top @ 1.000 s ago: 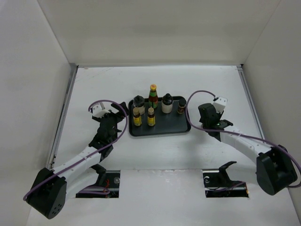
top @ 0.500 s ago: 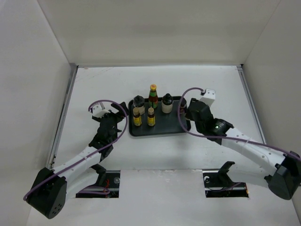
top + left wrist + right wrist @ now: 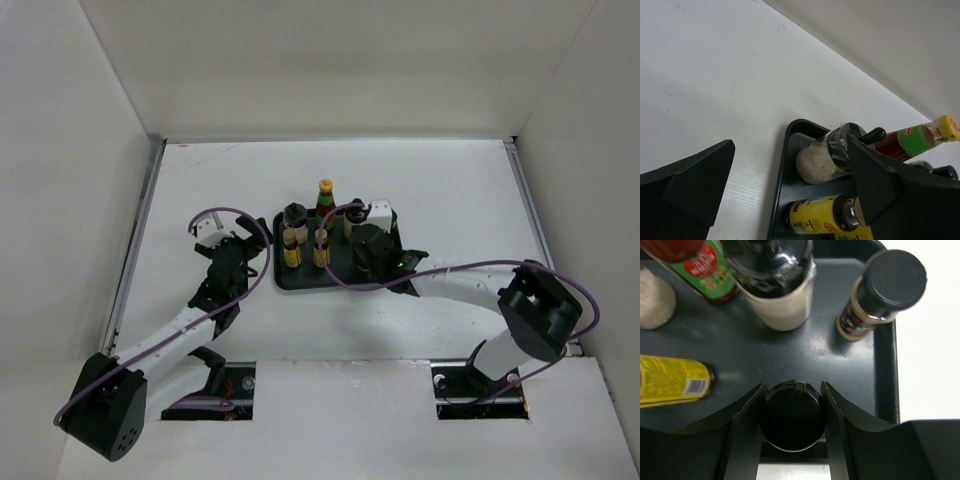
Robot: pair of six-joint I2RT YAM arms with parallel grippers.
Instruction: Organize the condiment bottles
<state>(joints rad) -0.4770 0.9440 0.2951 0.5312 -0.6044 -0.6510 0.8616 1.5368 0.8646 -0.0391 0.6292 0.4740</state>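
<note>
A dark tray (image 3: 300, 276) holds the condiment bottles. The tall bottle (image 3: 325, 201) has a red-green label and yellow cap. Two yellow-label bottles (image 3: 291, 250) stand at the front left, behind them a shaker (image 3: 293, 215). My right gripper (image 3: 792, 412) is over the tray's front part, opening around a dark-capped bottle (image 3: 792, 416) seen from above. Beyond it stand a pale jar (image 3: 780, 287) and a small dark-capped bottle (image 3: 884, 290). My left gripper (image 3: 790, 185) is open and empty at the tray's left edge (image 3: 782, 170), facing the shaker (image 3: 822, 160).
White walls close in the table on the left, back and right. Two dark cut-outs (image 3: 478, 388) sit at the near edge by the arm bases. Purple cables loop above both wrists.
My right arm has swung left from beside the tray's right edge to over the tray. The left arm has barely moved.
</note>
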